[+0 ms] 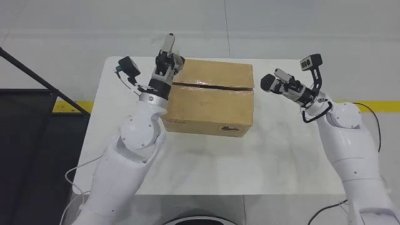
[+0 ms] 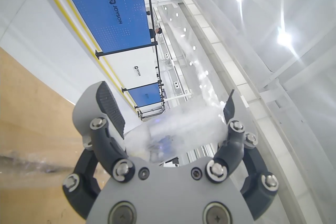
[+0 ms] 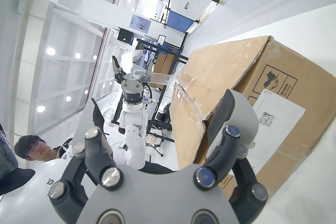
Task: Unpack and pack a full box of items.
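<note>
A closed cardboard box (image 1: 209, 97) lies in the middle of the white table (image 1: 281, 156). My left gripper (image 1: 172, 53) is raised over the box's far left corner, pointing upward. It stands open (image 2: 168, 93), and a strip of clear tape (image 2: 183, 122) clings across its fingers. From the right wrist, that tape (image 3: 160, 78) stretches from the box's top seam (image 3: 181, 83) up to the left gripper (image 3: 131, 66). My right gripper (image 1: 267, 82) hovers just off the box's right end, open (image 3: 160, 101) and holding nothing. The box (image 3: 262, 72) shows on the right side of its wrist view.
A white label (image 3: 278, 114) sits on the box's right end. Bare table lies in front of the box and to its right. A dark stand (image 1: 28, 72) rises from the floor past the table's left edge.
</note>
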Controlling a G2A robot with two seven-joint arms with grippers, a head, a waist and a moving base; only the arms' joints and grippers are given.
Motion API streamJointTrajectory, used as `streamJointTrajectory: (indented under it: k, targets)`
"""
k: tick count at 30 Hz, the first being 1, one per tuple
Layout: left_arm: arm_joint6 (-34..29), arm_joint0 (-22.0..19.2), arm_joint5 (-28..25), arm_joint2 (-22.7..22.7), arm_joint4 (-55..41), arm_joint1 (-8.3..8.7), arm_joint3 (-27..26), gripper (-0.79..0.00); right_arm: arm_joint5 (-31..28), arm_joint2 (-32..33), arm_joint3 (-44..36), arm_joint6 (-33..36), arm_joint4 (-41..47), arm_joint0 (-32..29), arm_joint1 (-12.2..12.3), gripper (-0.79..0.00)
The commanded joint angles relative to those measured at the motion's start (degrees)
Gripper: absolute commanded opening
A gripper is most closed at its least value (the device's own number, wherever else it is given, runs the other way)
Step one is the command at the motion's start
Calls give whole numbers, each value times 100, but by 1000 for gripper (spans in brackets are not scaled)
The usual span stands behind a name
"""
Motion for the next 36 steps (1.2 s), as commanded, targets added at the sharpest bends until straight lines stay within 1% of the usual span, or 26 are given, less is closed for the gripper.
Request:
streamJointTrajectory:
  k: [1, 13, 19, 23, 26, 29, 33, 36]
  targets:
    - [72, -70, 24, 125, 59, -34, 94, 0, -14, 30, 2, 18, 25, -31, 7, 0]
    - [276, -310, 48, 609, 186, -215, 604, 0, -48, 136, 11, 97, 92, -174, 37, 0]
    - [284, -342, 31, 736, 236, -287, 690, 0, -34, 172, -55, 140, 36, -208, 55, 0]
    - [277, -321, 5, 764, 239, -325, 599, 0, -9, 189, -132, 196, -23, -226, 70, 0]
    - [205, -269, 73, 713, 128, -342, 485, 0, -5, 202, -174, 205, -22, -243, 76, 0]
    - [195, -182, 39, 546, 62, -341, 268, 0, 3, 210, -192, 222, -33, -250, 82, 0]
    - [41, 48, 132, 32, -34, -283, -63, 0, -11, 231, -176, 256, -14, -274, 90, 0]
    - [-606, 159, 465, -377, -233, -212, -176, 0, -22, 240, -147, 283, 14, -282, 93, 0]
